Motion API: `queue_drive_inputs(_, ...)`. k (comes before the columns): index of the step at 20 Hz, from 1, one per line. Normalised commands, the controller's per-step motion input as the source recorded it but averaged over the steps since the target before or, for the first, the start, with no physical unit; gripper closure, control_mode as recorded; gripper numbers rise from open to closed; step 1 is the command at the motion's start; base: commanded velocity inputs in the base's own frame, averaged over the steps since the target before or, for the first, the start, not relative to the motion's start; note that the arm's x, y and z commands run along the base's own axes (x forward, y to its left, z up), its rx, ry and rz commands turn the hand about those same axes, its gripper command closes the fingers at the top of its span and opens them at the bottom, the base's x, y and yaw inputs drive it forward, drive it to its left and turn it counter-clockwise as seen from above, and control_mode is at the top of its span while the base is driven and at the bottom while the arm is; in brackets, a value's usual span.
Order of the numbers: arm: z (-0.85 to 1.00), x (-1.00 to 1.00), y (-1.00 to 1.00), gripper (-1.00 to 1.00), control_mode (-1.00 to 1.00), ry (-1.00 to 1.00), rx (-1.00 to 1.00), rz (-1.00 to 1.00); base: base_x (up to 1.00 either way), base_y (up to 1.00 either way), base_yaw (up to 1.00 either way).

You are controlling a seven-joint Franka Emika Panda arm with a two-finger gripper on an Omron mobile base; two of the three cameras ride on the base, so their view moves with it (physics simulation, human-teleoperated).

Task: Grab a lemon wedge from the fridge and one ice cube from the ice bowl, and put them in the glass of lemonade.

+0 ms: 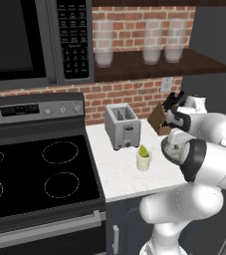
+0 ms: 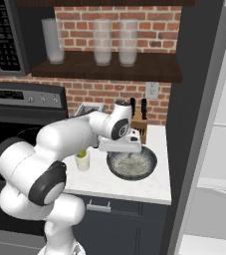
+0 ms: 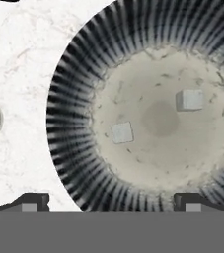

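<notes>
Two dark fingertips (image 3: 29,203) stand wide apart at the bottom of the hand view, with nothing between them; the gripper (image 3: 111,205) is spread open and empty, hanging above the ice bowl (image 3: 74,84). Looking straight down, the bowl shows a ribbed dark wall and a pale, speckled floor, and two whitish ice cubes lie on that floor, one cube (image 3: 122,132) left of the middle and the other cube (image 3: 190,100) up toward the right, well apart from each other. Beside the bowl the white marble counter (image 3: 19,59) runs off to the left.

From the base cameras the white arm (image 2: 59,144) bends over the counter, its hand above the bowl (image 2: 149,167), which sits near the fridge (image 2: 194,99) side of the worktop. The fridge door stands open, and white inner shelves show at the right edge. The glass of lemonade (image 1: 143,160) stands on the counter in front of the toaster (image 1: 122,125), and a yellow-green lemon wedge (image 1: 143,150) pokes up out of it (already in the drink, by the look of it). A knife block (image 1: 160,119) sits at the brick wall behind the hand. Three tall frosted glasses (image 1: 103,50) line the dark wooden shelf above, and the black stove (image 1: 35,174) lies to the left under the microwave (image 1: 30,40).
</notes>
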Motion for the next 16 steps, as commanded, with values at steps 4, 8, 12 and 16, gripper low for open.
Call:
queue_drive_inputs(4, -0.43, 0.09, 0.0, -1.0, -1.0, 0.15, 0.0, 0.0, 0.0, 0.0, 0.0)
queue_drive_inputs(8, -0.3, 0.13, -0.05, -1.0, -1.0, 0.13, 0.0, 0.0, 0.0, 0.0, 0.0)
queue_drive_inputs(12, -0.24, 0.03, -0.26, -1.0, -1.0, 0.02, 0.0, 0.0, 0.0, 0.0, 0.0)
queue_drive_inputs(16, -0.26, 0.0, -0.34, -1.0, -1.0, 0.0, 0.01, 0.0, 0.0, 0.0, 0.0)
